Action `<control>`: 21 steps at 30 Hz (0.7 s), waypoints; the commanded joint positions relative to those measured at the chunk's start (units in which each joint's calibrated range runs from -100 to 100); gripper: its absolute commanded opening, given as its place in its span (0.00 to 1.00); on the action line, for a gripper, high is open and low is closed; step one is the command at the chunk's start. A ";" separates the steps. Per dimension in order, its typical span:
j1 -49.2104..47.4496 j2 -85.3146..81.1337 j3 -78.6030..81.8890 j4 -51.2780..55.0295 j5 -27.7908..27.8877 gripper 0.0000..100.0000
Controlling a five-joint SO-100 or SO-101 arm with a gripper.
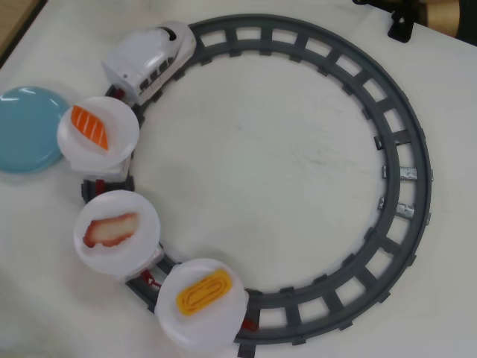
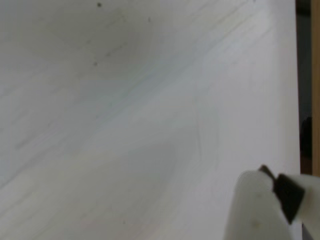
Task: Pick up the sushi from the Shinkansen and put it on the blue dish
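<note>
Nothing of my task is done yet, as far as I can judge. In the overhead view the small oblong whitish-pink toy sushi with red edges (image 1: 110, 229) lies on the middle round white plate (image 1: 117, 233) of the white toy bullet-train Shinkansen (image 1: 151, 61), which stands on the left arc of the grey circular plastic track (image 1: 412, 173). The round glossy light-blue dish (image 1: 26, 128) sits bare at the far left, just beside the plate that carries the orange white-striped salmon piece (image 1: 89, 127); the yellow egg piece (image 1: 203, 291) rides on the near plate. The reach, the grasp, the carry and the placing are all left.

My tool (image 2: 265, 205) shows only as a blurred whitish part with a dark tip in the wrist view's lower right corner; I cannot tell how wide it stands, though it seems to hold nothing.

The white tabletop (image 1: 283, 171) is smooth and faintly scuffed, with a brown edge at the far left corner.
</note>
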 commanded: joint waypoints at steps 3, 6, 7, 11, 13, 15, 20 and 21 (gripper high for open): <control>0.39 -0.37 0.42 -0.32 0.13 0.03; 0.39 -0.37 0.42 -0.32 0.18 0.03; 0.39 -0.37 0.42 -0.32 0.18 0.03; 0.39 -0.37 0.33 -0.32 0.18 0.03; 0.39 -0.37 0.24 -0.32 0.34 0.04; 0.57 -0.37 -0.39 -0.32 0.44 0.04; 6.64 0.21 -8.59 0.02 0.76 0.04; 9.28 0.29 -11.39 0.02 1.59 0.04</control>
